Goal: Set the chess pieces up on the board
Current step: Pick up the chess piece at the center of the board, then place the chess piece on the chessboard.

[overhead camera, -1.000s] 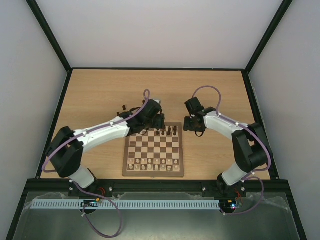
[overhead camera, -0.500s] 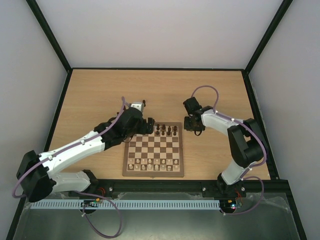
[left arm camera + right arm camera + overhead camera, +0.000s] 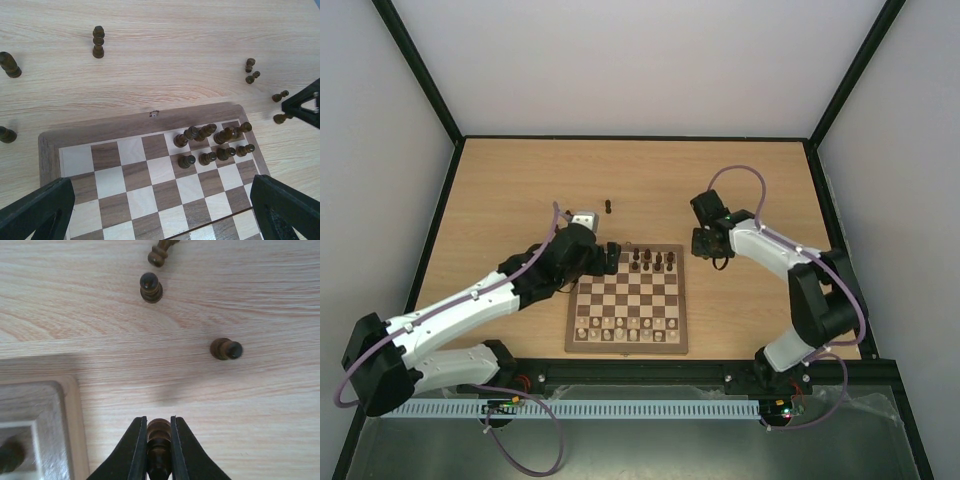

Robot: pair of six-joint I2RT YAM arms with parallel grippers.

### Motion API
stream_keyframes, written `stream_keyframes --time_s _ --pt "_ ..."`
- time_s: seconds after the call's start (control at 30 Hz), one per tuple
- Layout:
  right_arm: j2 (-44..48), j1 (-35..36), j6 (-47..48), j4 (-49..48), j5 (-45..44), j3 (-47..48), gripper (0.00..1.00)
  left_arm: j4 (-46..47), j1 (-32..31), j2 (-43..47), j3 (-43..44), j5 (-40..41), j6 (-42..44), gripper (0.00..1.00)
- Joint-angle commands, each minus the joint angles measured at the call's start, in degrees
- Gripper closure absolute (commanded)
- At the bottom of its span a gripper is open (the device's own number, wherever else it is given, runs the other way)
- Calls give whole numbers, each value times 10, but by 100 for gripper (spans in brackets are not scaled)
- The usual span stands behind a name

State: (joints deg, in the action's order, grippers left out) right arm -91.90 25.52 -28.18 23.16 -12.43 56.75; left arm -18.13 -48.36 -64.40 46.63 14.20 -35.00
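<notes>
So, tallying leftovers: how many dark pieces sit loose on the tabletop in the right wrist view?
3 dark pieces: one at the top edge, one just below it, one further right. A fourth is clamped in the right gripper; others may lie off-frame.

Left wrist view: the board (image 3: 100,131) runs off the bottom edge, and the left fingers (image 3: 40,210) are clipped at both lower corners.

Right wrist view: the piece (image 3: 159,432) is cut by the bottom edge, with its flanks covered by the right fingers (image 3: 135,450).

Top view: the types of the pieces (image 3: 651,262) are too small to tell.
</notes>
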Motion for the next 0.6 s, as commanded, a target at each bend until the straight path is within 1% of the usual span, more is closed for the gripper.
stream_keyframes --time_s 0.0,0.13,0.23,0.4,0.57 --pt "75 8 -11 61 -19 19 96 0 3 15 -11 7 -4 0" --pt "115 37 -11 89 -20 68 96 -3 4 29 -11 8 -4 0" --pt "107 80 -9 110 -20 131 96 -10 4 48 -12 14 -4 0" --pt "46 147 -1 127 -9 217 96 -27 5 89 -17 32 -10 0" --pt "-41 209 6 144 -19 293 96 -53 5 144 -18 44 -19 0"
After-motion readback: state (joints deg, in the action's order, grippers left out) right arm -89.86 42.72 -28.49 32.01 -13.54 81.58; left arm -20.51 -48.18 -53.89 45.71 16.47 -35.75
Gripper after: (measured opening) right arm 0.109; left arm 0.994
